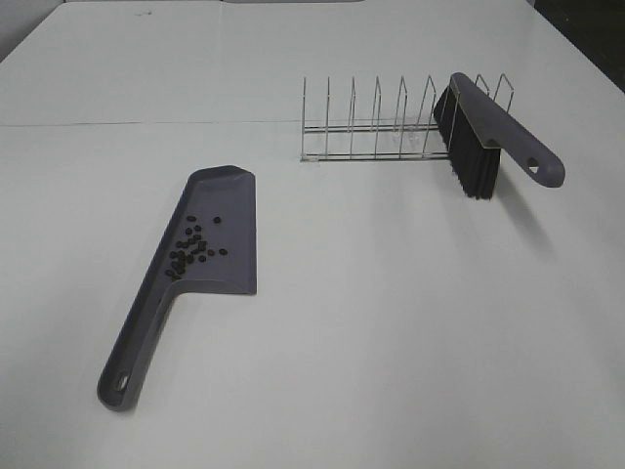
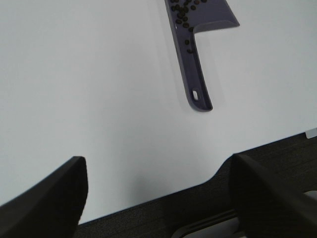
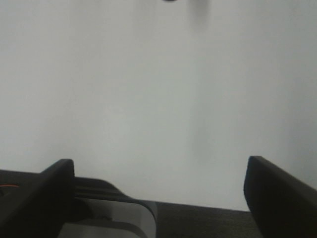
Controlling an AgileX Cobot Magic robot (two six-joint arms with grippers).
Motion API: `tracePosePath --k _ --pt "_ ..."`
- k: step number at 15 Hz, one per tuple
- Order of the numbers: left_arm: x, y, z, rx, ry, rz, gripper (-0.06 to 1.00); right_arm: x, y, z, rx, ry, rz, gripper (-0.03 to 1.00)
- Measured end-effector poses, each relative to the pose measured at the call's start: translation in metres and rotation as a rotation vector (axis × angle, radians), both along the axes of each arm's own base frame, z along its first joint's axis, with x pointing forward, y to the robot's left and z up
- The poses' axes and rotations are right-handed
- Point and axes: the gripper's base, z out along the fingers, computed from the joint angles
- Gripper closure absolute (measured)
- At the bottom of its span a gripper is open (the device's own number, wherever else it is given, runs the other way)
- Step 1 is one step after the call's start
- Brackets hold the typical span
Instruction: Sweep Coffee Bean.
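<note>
A grey dustpan (image 1: pixel 210 244) lies flat on the white table, left of centre, its handle (image 1: pixel 132 357) toward the front. The coffee beans (image 1: pixel 190 249) lie in a loose cluster on its blade. A grey brush with black bristles (image 1: pixel 479 147) leans in a wire rack (image 1: pixel 381 122) at the back right. The left wrist view shows the dustpan (image 2: pixel 195 49) with beans (image 2: pixel 183 15) on it, some way from my open, empty left gripper (image 2: pixel 158 193). My right gripper (image 3: pixel 158 188) is open and empty over bare table. Neither gripper shows in the exterior high view.
The table's front edge (image 2: pixel 163 196) runs just by both grippers in the wrist views, with dark floor beyond it. A seam (image 1: pixel 146 123) crosses the table at the back left.
</note>
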Motion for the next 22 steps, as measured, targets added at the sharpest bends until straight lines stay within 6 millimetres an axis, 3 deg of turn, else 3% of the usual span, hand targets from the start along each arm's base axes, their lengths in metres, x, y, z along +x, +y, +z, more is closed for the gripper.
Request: tracePosePath --k 2,3,8,12,22 --pt "-0.01 0.003 -0.017 -0.007 0.005 -0.022 0.23 -0.041 0.0 -0.012 0.04 -0.049 0.003 0.18" --pt "-0.015 0.003 -0.02 -0.023 -0.022 -0.041 0.23 -0.072 -0.002 -0.019 0.045 -0.121 0.009 0.18" --pt "-0.016 -0.007 -0.012 -0.091 -0.173 -0.198 0.23 -0.143 -0.006 -0.051 0.036 -0.389 0.065 0.18" --pt "-0.016 -0.008 -0.012 -0.085 -0.182 -0.227 0.23 -0.17 -0.006 -0.051 0.023 -0.608 0.13 0.18" --pt "-0.018 -0.005 -0.021 -0.011 -0.142 -0.265 0.23 -0.162 -0.006 -0.053 0.019 -0.695 0.117 0.18"
